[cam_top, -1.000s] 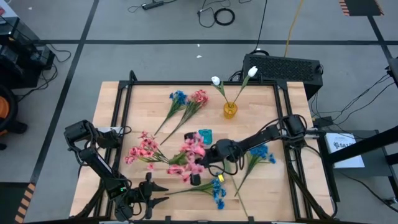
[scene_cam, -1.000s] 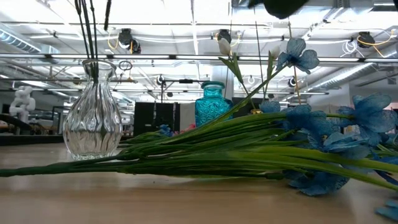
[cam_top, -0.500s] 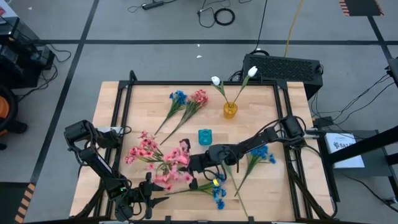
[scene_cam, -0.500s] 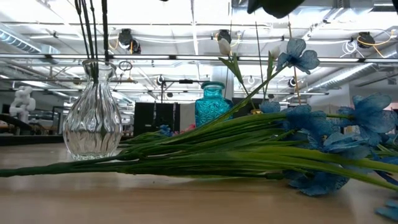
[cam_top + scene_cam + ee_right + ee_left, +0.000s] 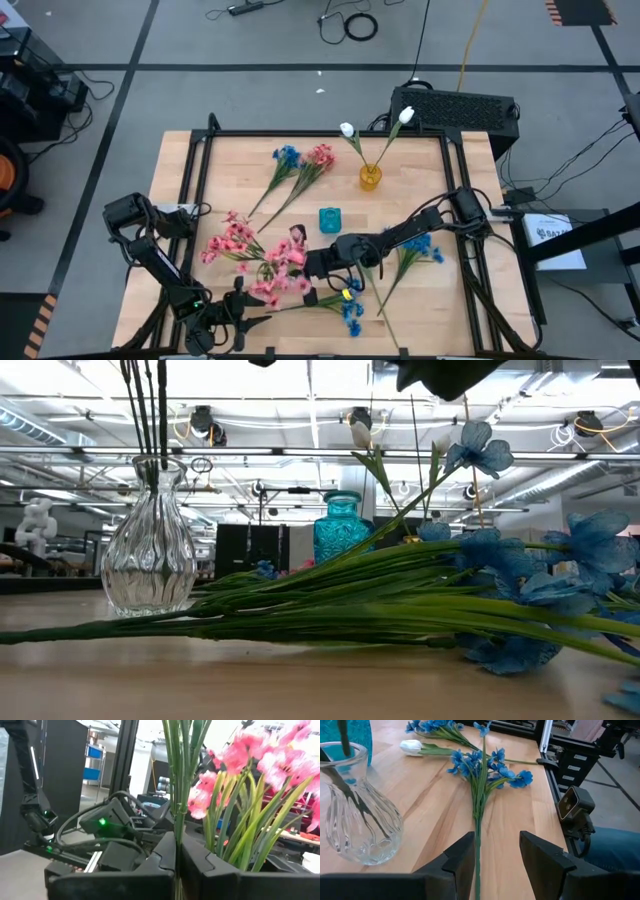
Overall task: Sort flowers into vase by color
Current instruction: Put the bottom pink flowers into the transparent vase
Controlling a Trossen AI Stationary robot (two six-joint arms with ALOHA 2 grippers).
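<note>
the right gripper (image 5: 312,262) was clamped tight on the green stems of a pink flower spray (image 5: 283,262), just on the near side of the teal vase (image 5: 330,220), towards the robot; in the right wrist view its fingers (image 5: 160,855) met around the stems with pink blossoms (image 5: 235,755) rising above them. the stems reached down into the clear glass vase (image 5: 150,550), seen in the low view beside the teal vase. another pink spray (image 5: 232,240) lay on the wooden surface (image 5: 190,190) to the left of the teal vase. a blue spray (image 5: 285,158) and a pink spray (image 5: 318,158) lay beyond the teal vase, towards the far left. the yellow vase (image 5: 370,178), just beyond and right of the teal vase, held two white tulip buds (image 5: 347,130). blue sprays (image 5: 415,245) (image 5: 350,305) lay right of the teal vase and nearer the robot. the left gripper (image 5: 492,860) rested at the near left corner of the surface, its fingers partly apart and holding nothing, a blue spray's stem (image 5: 477,827) lying between them.
</note>
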